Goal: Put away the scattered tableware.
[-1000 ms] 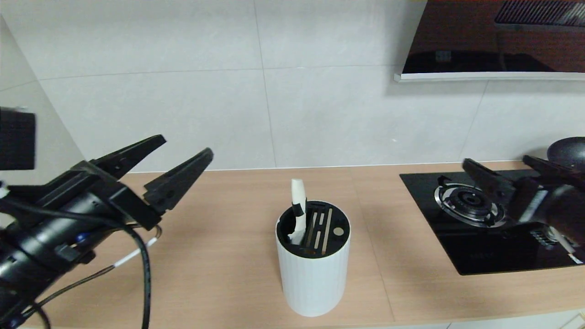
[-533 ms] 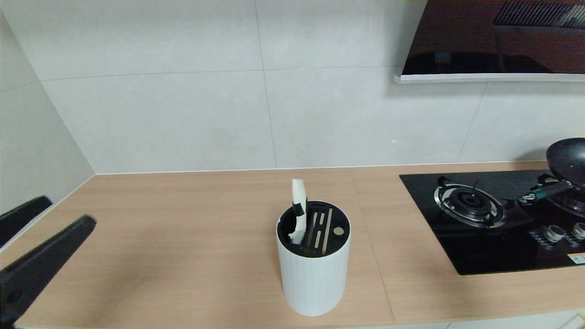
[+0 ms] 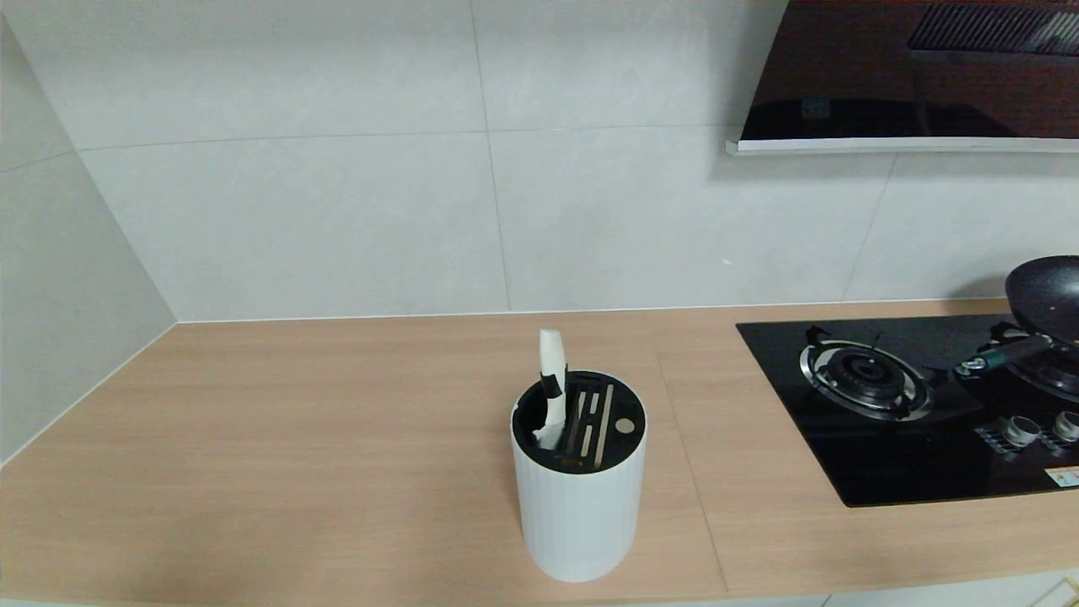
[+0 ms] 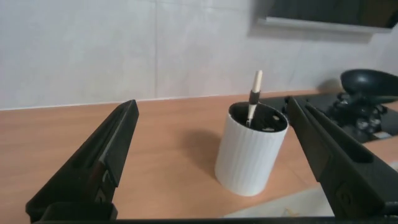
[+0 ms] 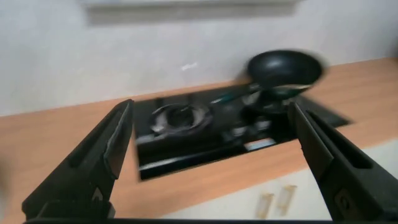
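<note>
Thing: white-handled utensil (image 3: 550, 358) stands in the white holder (image 3: 578, 506), mid-counter (image 3: 337, 472), left of stove (image 3: 893, 459) | Left gripper (image 4: 210, 104): jaws wide apart, empty, facing holder | Right gripper (image 5: 211, 107): jaws wide apart, empty, facing stove | Step: stowing looks finished | Next: locate any further piece; avoid knocking holder.

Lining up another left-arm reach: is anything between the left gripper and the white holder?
Nothing visible stands in the way. The left gripper hangs open facing the white holder, and just the wooden countertop lies between them. A white-handled utensil stands in the holder's top.
</note>
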